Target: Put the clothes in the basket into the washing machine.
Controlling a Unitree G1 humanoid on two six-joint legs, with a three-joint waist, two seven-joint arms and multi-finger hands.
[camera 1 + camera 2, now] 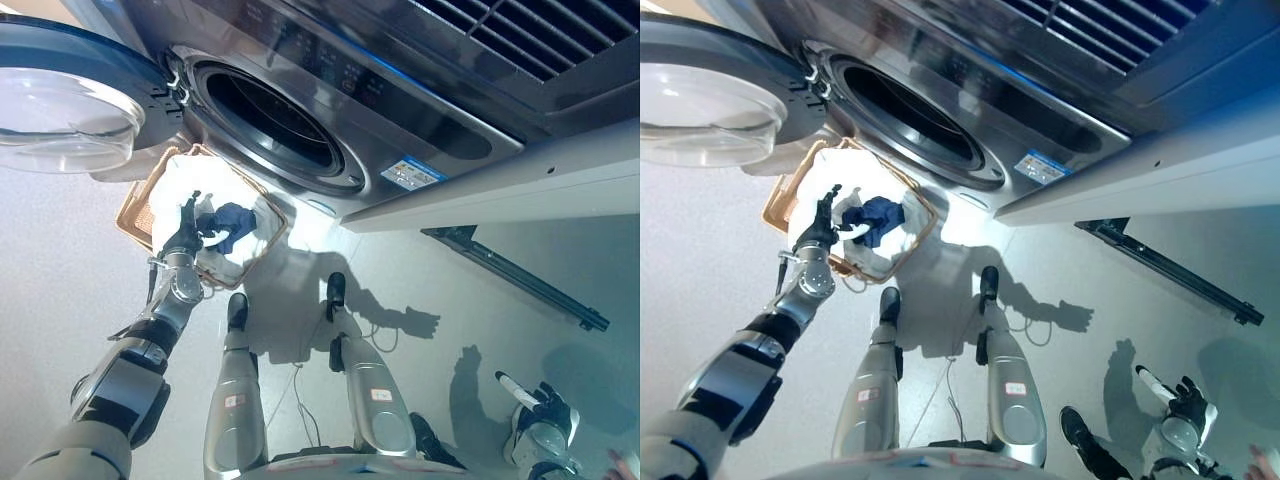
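Note:
A wicker basket (131, 214) with a white lining stands on the floor below the washing machine's open drum mouth (275, 115). A dark blue garment (232, 222) lies crumpled inside on white cloth (205, 180). My left hand (185, 232) reaches into the basket, fingers spread and slanting down, and its thumb side meets the blue garment's left edge. I see no cloth held in it. The round glass door (65, 120) is swung wide to the left. At the lower right my right hand (541, 405) hangs idle above the floor, fingers relaxed.
The washer's grey front panel (400, 120) juts over the floor to the right of the basket. A dark metal rail (520, 275) lies on the floor at the right. Pale floor spreads left of the basket.

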